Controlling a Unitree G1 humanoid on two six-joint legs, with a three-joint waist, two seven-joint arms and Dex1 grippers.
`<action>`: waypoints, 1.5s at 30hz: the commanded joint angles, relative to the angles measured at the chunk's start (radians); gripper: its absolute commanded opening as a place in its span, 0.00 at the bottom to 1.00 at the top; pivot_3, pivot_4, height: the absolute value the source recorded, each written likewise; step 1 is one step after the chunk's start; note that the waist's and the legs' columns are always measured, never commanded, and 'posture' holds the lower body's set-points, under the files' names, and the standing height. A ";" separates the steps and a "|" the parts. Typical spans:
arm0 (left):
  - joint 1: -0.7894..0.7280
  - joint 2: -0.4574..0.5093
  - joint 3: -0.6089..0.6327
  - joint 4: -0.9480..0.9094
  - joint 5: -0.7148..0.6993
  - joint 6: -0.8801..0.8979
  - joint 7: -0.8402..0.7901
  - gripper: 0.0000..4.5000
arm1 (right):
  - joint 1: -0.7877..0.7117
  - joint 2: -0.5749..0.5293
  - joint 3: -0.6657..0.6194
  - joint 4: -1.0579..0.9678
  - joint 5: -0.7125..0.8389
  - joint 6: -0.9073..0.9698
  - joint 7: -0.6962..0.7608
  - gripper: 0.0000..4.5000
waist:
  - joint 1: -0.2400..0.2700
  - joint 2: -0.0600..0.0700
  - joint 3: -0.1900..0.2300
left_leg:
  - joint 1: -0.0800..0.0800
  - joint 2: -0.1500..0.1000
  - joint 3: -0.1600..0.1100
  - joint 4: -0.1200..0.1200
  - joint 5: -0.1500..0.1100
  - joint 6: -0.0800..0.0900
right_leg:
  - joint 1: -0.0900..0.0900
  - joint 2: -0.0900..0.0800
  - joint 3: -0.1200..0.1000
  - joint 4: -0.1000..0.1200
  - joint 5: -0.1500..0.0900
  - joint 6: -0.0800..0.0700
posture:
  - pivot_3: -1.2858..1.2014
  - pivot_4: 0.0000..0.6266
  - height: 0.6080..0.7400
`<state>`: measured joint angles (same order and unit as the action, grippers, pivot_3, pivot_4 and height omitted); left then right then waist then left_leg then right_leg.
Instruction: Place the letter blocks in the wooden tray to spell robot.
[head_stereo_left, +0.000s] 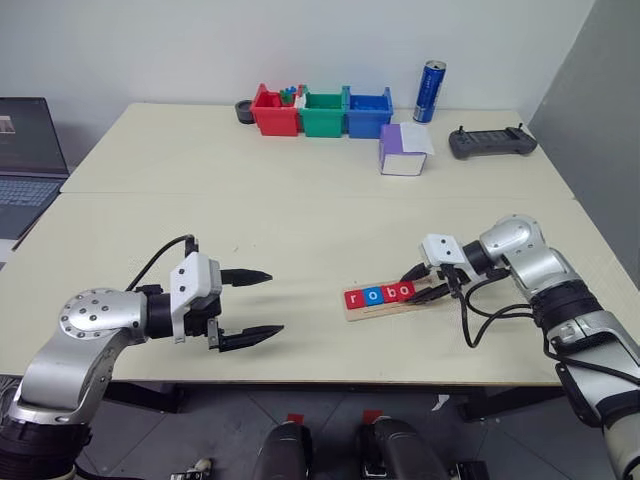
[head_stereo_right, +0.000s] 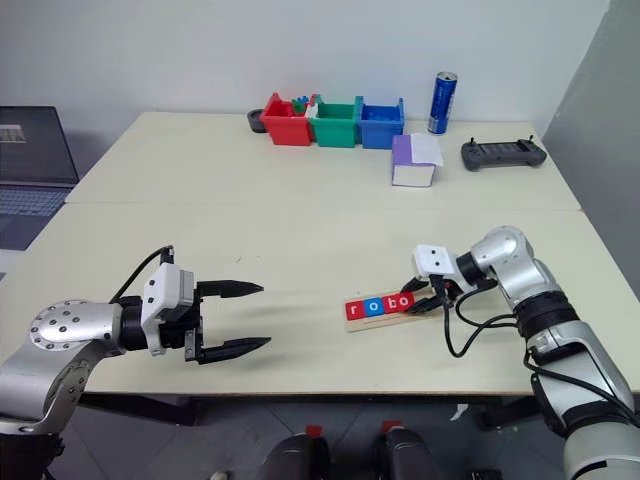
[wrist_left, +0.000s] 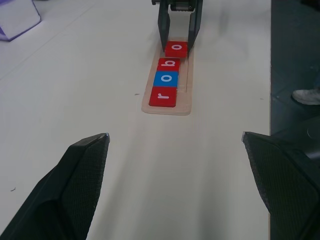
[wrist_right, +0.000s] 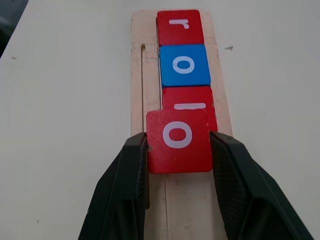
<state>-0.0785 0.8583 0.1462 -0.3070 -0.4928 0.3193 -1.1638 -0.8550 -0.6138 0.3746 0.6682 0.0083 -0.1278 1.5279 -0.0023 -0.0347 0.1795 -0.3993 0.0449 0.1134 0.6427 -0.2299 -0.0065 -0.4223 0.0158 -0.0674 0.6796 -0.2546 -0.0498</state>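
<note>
Partly hidden under the held red "o" tile (wrist_right: 177, 140): third red tile (wrist_right: 187, 97), probably "b"; thin pale-wood tray (head_stereo_left: 385, 306) lying flat on the table, back from the near edge, red "r" (wrist_right: 179, 27) and blue "o" (wrist_right: 184, 65) seated; right gripper (wrist_right: 178, 150) angled down, pinching the tile; left gripper (head_stereo_left: 250, 305) spread wide, empty, level.

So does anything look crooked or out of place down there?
One thing: the red o tile, pinched in the right gripper, overlaps the red b tile instead of lying flat in the wooden tray.
</note>
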 joint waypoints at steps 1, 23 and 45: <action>0.009 0.005 0.036 -0.037 -0.021 -0.004 0.011 1.00 | -0.043 -0.002 -0.010 0.035 -0.021 -0.040 0.023 0.32 | -0.001 0.000 0.000 | 0.000 0.000 0.000 0.000 0.000 0.000 | 0.000 0.000 0.000 0.000 0.000 0.000 | 0.52 0.24 1.00; 0.057 0.015 0.059 -0.053 -0.024 -0.011 0.024 1.00 | -0.102 0.045 -0.013 0.169 -0.076 -0.082 0.033 0.32 | -0.002 0.000 0.000 | 0.001 0.000 0.000 0.000 0.000 0.000 | 0.000 0.000 0.000 0.000 0.000 0.000 | 0.52 0.24 1.00; 0.007 0.013 0.027 -0.012 -0.023 -0.019 -0.009 1.00 | 0.150 -0.114 -0.529 -0.507 0.255 0.619 -0.336 1.00 | 0.005 -0.002 -0.001 | -0.001 0.000 -0.001 0.000 -0.001 -0.001 | 0.000 0.000 -0.001 -0.001 0.000 -0.001 | 0.52 0.24 1.00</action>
<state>-0.0595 0.8655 0.1594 -0.3096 -0.5051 0.3161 -1.1673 -0.7528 -0.7304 -0.0176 0.2438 0.1897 0.3424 1.3232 0.0029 -0.0362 0.1786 -0.3999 0.0450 0.1119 0.6422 -0.2312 -0.0087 -0.4219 0.0153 -0.0683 0.6783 -0.2552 -0.0507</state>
